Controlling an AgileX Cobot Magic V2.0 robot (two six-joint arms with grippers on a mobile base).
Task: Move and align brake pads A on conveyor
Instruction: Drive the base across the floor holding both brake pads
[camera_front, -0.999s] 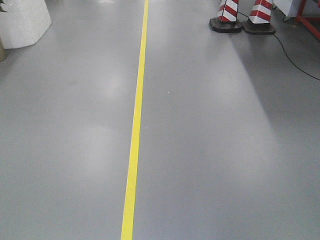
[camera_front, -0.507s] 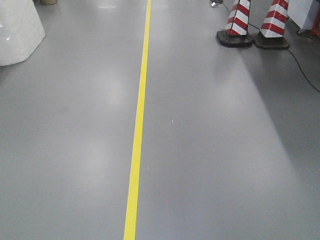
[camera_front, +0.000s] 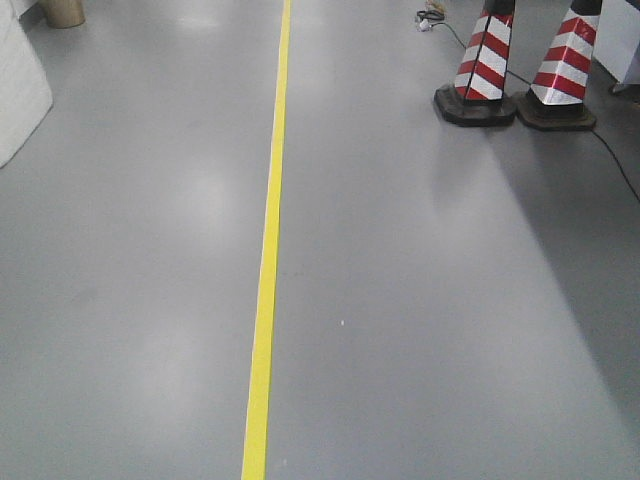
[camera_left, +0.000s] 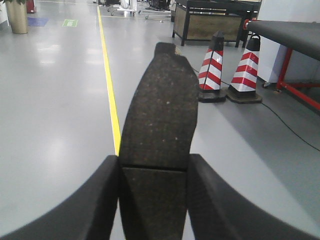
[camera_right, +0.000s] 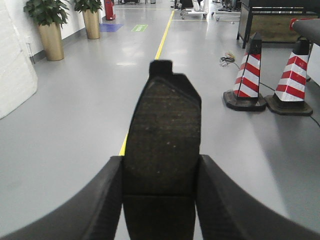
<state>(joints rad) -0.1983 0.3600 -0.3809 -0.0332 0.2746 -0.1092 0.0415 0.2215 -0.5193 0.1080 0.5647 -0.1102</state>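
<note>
In the left wrist view a dark grey brake pad (camera_left: 159, 115) with a centre groove juts forward, clamped between the two black fingers of my left gripper (camera_left: 154, 172). My right gripper (camera_right: 161, 172) is likewise shut on a second brake pad (camera_right: 164, 130), which sticks out ahead over the grey floor. The conveyor (camera_left: 292, 32), a dark belt on a red frame, shows at the upper right of the left wrist view, and a corner of it (camera_right: 307, 27) appears in the right wrist view. The front view holds floor, cones and a white block, with no gripper in it.
A yellow floor line (camera_front: 268, 240) runs ahead. Two red-and-white cones (camera_front: 485, 70) (camera_front: 565, 75) with a black cable stand at the right. A white block (camera_front: 20, 90) is at the left. Potted plants (camera_right: 47, 25) and a dark bench (camera_left: 210, 20) stand farther off.
The front view has moved forward along the yellow line and turned slightly: the cones have slid down and right, and the white block has shifted towards the left edge.
</note>
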